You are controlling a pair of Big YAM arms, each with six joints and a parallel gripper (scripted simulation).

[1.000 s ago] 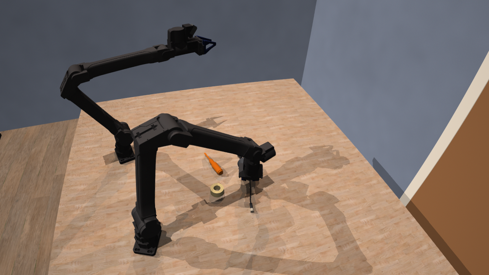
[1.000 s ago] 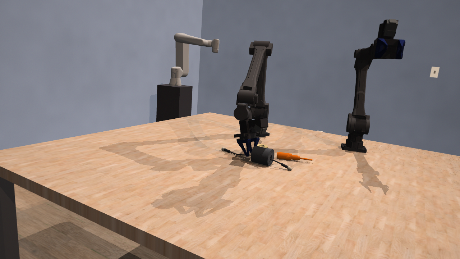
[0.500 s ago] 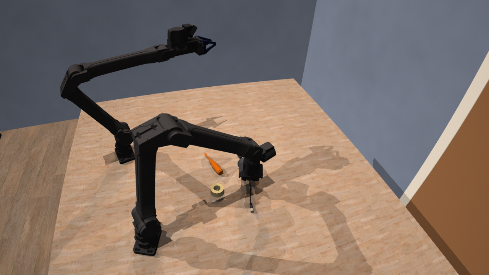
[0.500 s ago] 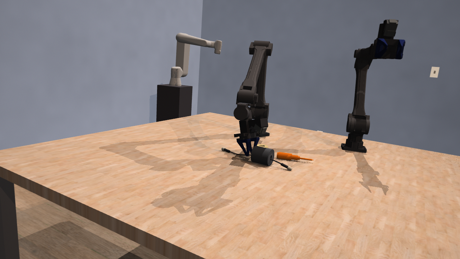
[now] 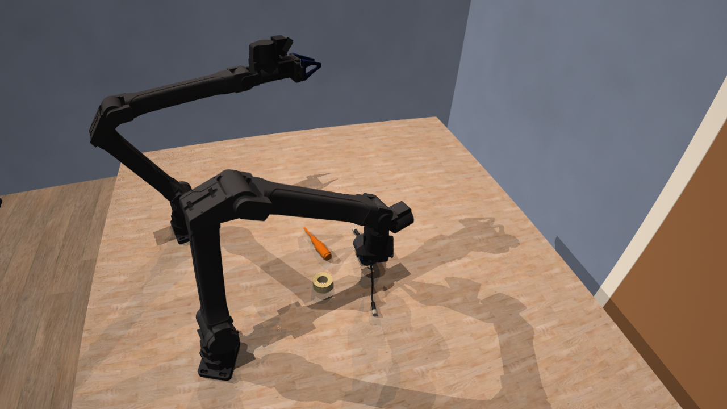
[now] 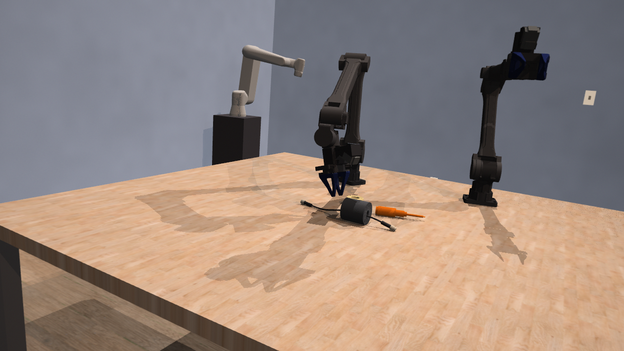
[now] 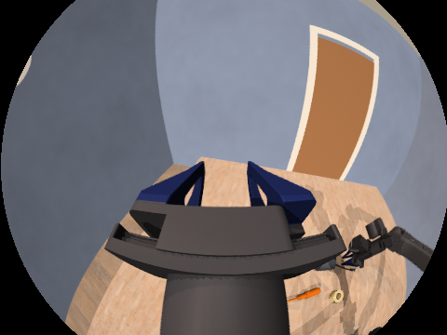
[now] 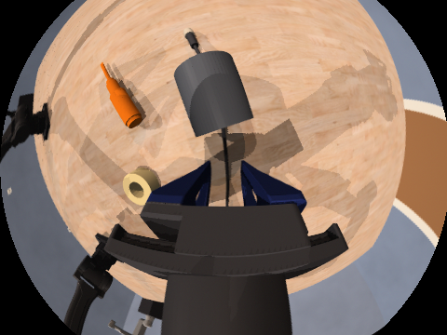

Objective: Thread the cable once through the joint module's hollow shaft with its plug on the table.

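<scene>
The dark cylindrical joint module (image 6: 356, 210) lies on its side on the table. The thin black cable (image 6: 323, 208) runs through it, and one end lies on the table on each side (image 6: 303, 202) (image 6: 392, 227). In the right wrist view the module (image 8: 212, 92) has a metal-tipped end (image 8: 193, 40) beyond it, and the cable (image 8: 227, 155) leads back under my fingers. My right gripper (image 6: 335, 185) is open, a little above the cable and beside the module, touching neither. My left gripper (image 6: 528, 66) is open, empty and high above the table.
An orange screwdriver (image 6: 398, 212) lies beside the module. A beige tape roll (image 5: 322, 280) lies beside it, close to the right arm. A pale third arm on a black pedestal (image 6: 237, 130) stands off the table.
</scene>
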